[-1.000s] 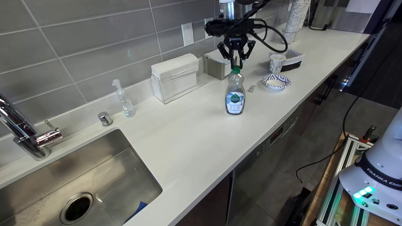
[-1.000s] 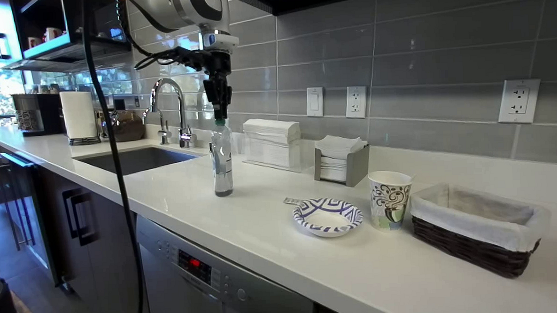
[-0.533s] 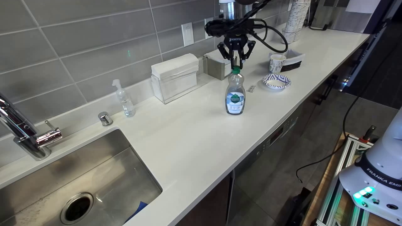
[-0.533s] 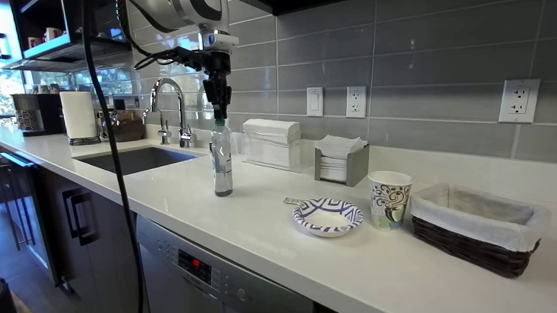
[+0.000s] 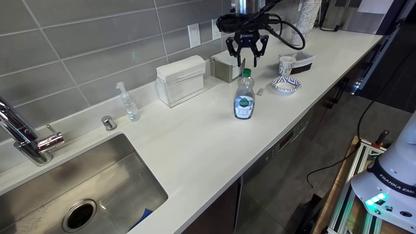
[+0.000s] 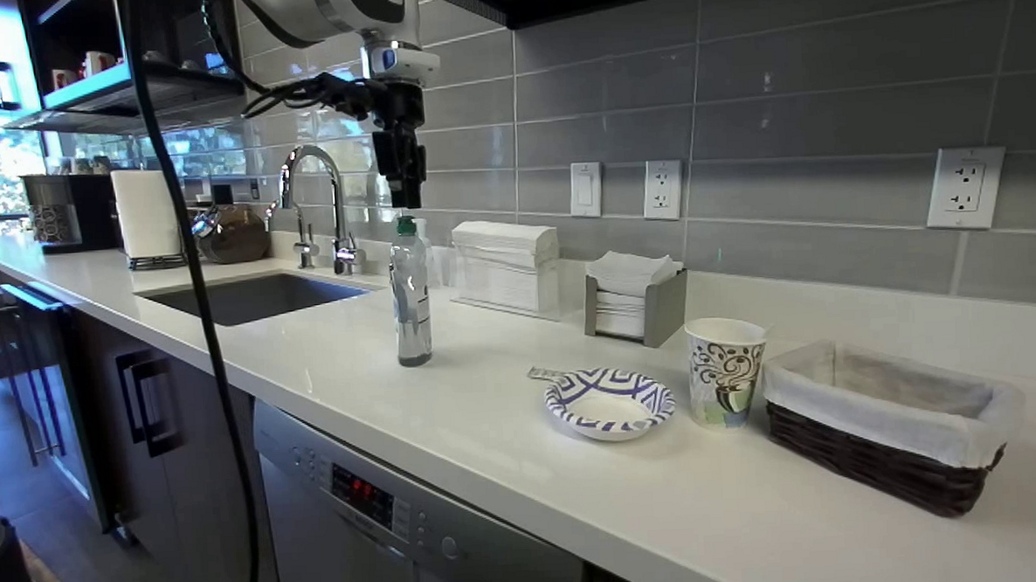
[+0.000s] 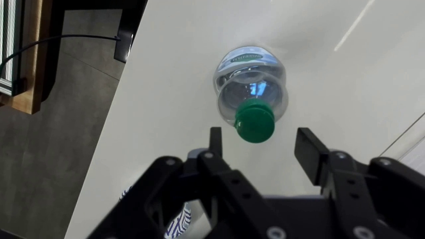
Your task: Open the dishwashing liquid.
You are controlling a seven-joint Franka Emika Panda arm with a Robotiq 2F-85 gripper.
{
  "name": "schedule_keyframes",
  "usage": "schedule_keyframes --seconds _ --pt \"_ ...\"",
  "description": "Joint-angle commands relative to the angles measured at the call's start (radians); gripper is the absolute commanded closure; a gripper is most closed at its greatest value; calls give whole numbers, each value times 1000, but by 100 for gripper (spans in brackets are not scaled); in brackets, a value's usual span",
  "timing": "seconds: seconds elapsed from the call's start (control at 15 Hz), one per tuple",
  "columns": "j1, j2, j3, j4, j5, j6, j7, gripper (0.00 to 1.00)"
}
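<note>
The dishwashing liquid is a clear bottle (image 5: 244, 105) with a white-and-blue label and a green cap (image 5: 246, 72). It stands upright on the counter, and also shows in an exterior view (image 6: 412, 317) and the wrist view (image 7: 249, 81). The cap sits on its neck. My gripper (image 5: 247, 64) is open and empty just above the cap, apart from it. In an exterior view the gripper (image 6: 406, 203) hangs directly over the bottle. In the wrist view the cap (image 7: 255, 124) lies between and beyond the open fingertips (image 7: 260, 146).
A paper towel holder (image 5: 182, 81) and a napkin box (image 5: 224, 70) stand by the wall. A thin pump bottle (image 5: 130, 105) stands near the sink (image 5: 130, 143). A patterned bowl (image 6: 611, 427), a paper cup (image 6: 724, 374) and a lined basket (image 6: 875, 468) stand along the counter.
My gripper's fingers were closed in around the green cap; now they are spread apart and raised above it. The bottle has shifted very slightly and still stands.
</note>
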Motion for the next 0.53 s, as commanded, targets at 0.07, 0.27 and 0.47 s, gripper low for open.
schedule_keyframes --seconds 0.07,0.27,0.47 --pt "3 -18 7 -11 -2 5 -13 51" --pt "12 30 27 47 -36 -70 14 56" --pt "15 46 28 52 -41 -89 6 46"
